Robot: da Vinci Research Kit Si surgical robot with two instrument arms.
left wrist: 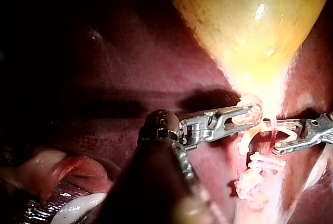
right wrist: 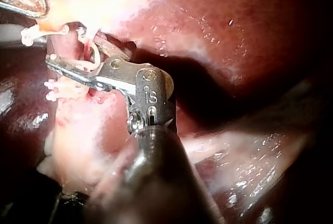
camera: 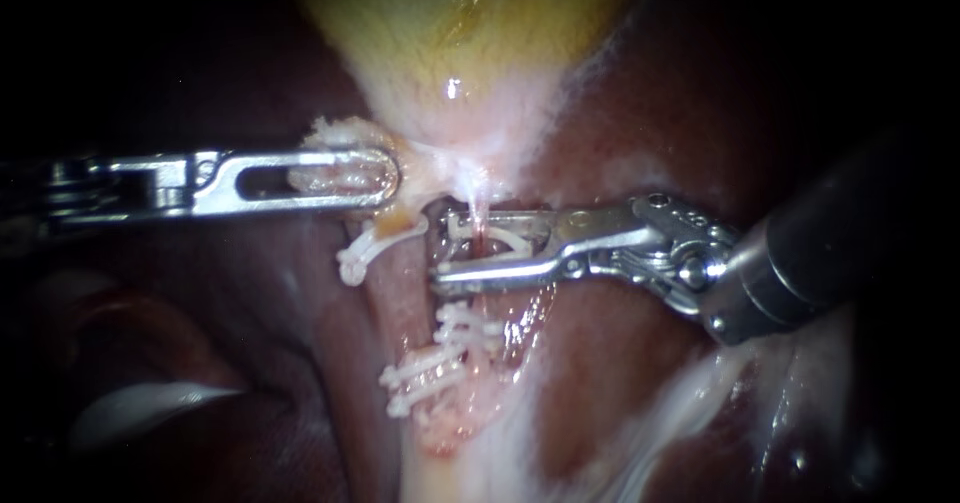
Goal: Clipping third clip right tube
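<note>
clip (camera: 505,238) straddles right tube (camera: 482,247), gripped betw right instrument's (camera: 445,251) jaws; left instrument's (camera: 380,178) jaws clamped on gallbladder (camera: 450,23).

The left instrument (camera: 385,178) grips pale tissue (camera: 335,168) beneath the gallbladder (camera: 450,23). The right instrument (camera: 445,253) holds a spread white clip (camera: 495,240) between its jaws, astride the tube (camera: 478,208). Two more clips (camera: 445,353) lie just below its lower jaw. A lone clip (camera: 372,246) sits under the left instrument's tip.
</note>
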